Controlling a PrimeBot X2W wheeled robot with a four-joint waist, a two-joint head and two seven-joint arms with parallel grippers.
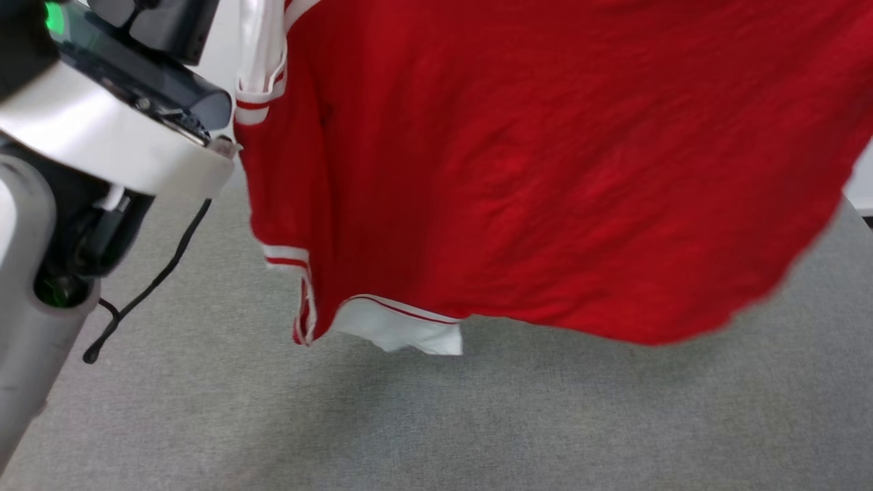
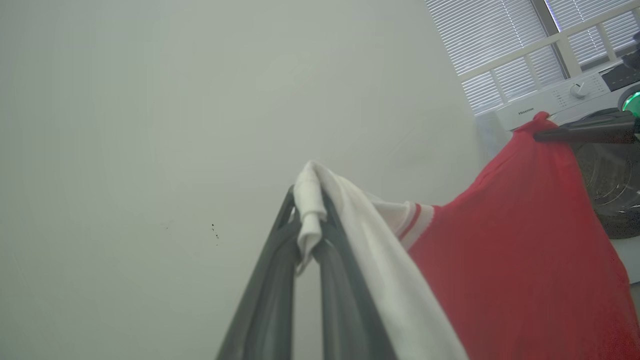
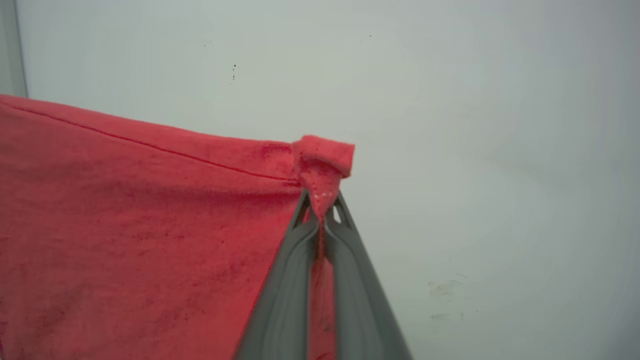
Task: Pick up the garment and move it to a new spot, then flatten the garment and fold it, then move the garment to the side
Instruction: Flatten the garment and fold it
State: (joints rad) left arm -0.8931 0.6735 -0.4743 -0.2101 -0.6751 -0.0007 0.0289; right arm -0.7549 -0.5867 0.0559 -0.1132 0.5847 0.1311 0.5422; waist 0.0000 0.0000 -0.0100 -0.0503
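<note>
Left gripper [image 2: 307, 207] clamps the jersey [image 1: 545, 170] by a white sleeve, right gripper [image 3: 322, 202] by a red corner, above the tabletop [image 1: 273, 423]; washing machine [image 2: 555, 100] behind.

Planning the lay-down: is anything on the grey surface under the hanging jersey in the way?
Nothing visible. The garment, held by the left gripper and right gripper, hangs over the grey surface; only a black cable dangles off to its left.

Left arm [image 1: 102, 146]: white and pale grey shells, black wrist module [image 1: 160, 92], green indicator light [image 1: 54, 17], looped black cable [image 1: 158, 278]. Left gripper [image 2: 307, 200], right gripper [image 3: 322, 200]: long, tapering dark grey fingers.
</note>
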